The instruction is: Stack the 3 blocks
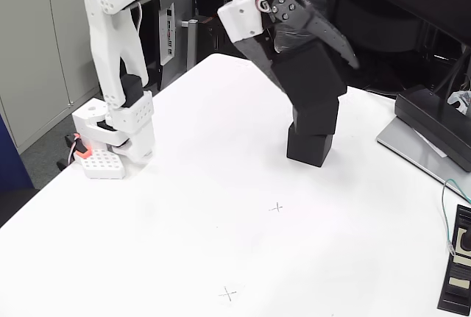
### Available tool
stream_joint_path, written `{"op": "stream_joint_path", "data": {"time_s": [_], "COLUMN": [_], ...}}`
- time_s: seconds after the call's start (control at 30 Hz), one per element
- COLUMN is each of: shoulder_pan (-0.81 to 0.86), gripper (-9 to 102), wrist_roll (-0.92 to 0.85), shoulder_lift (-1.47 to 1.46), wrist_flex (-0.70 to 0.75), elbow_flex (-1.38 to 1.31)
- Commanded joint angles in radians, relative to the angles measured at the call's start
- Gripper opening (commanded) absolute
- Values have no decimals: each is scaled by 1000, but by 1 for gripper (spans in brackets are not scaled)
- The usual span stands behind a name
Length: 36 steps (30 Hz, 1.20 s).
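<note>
Three black blocks form a leaning column at the right centre of the white table (184, 207). The bottom block (309, 147) rests on the table, and the middle block (317, 116) sits on it, shifted slightly right. The top block (307, 73) is tilted, with its lower edge on the middle block. My gripper (313, 65) comes down from the upper left and is shut on this top block. The dark moving finger (335, 41) lies along the block's upper right side, its tip sticking out past the block. The other finger shows along the block's left side.
The arm's white base (114, 137) stands at the table's left edge. A laptop (423, 148) with a black device (436, 122) on it lies at the right edge, and a flat black labelled device (460, 273) at the lower right. Pencil crosses (277, 207) mark the table.
</note>
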Motion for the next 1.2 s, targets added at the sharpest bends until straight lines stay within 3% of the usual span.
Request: {"op": "stream_joint_path", "data": {"time_s": [0.0,0.57,1.17], "shoulder_pan": [-89,-437,-445], "gripper": [20,20,21], "wrist_roll": [41,255,308], "shoulder_lift": [43,29,-132], "wrist_flex": [2,0,0], "elbow_flex": [-35,60,63]}}
